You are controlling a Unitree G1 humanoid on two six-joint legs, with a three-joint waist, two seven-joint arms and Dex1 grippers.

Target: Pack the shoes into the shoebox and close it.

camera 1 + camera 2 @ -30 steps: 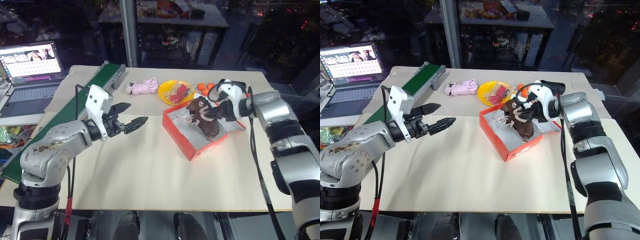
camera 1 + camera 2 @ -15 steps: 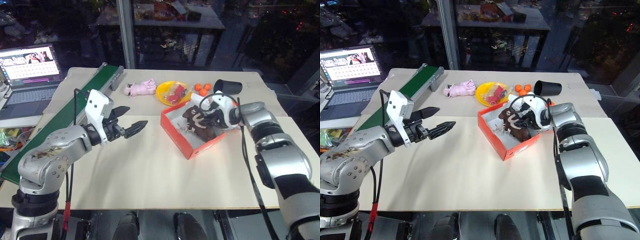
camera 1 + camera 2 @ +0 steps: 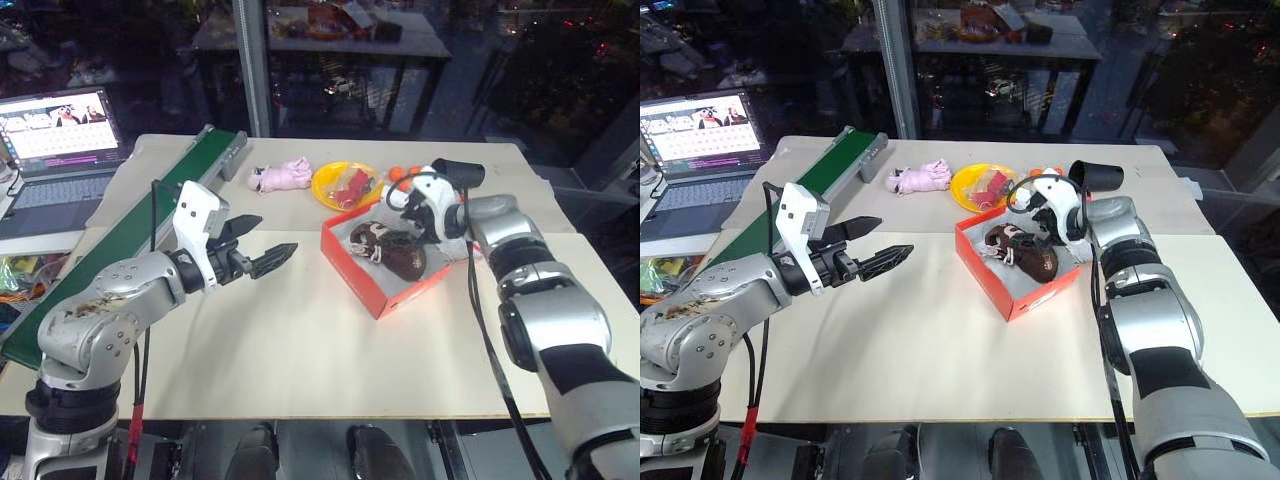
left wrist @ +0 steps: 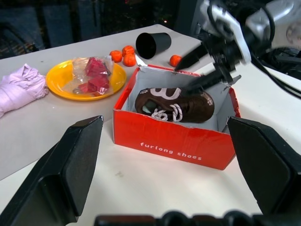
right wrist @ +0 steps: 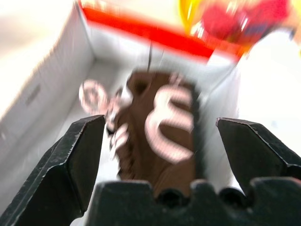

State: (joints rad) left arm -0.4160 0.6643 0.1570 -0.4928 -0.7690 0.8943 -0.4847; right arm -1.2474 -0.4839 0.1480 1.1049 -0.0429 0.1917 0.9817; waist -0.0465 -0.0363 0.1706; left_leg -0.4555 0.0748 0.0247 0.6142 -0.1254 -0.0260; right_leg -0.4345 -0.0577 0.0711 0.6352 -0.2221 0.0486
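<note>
The red-orange shoebox [image 3: 362,275] stands open, right of the table's middle. A dark brown shoe [image 3: 392,254] with white laces and a white side mark lies on its side inside. My right gripper [image 4: 184,80] hovers just over the far end of the box, open, its fingers [image 5: 80,155] on either side of the shoe [image 5: 160,136] below without touching it. My left gripper [image 3: 268,240] hangs open above the table to the left of the box, pointing toward it, with nothing between its fingers.
Behind the box are a yellow plate [image 3: 330,186] with red items, a pink plush toy [image 3: 283,176], small oranges [image 3: 398,172] and a tipped black cup [image 3: 458,172]. A green conveyor belt [image 3: 150,215] and a laptop [image 3: 62,130] stand at the left.
My right gripper has opened and let go of the shoe, which now lies in the box; the gripper moved slightly sideways. The left arm has stayed still.
</note>
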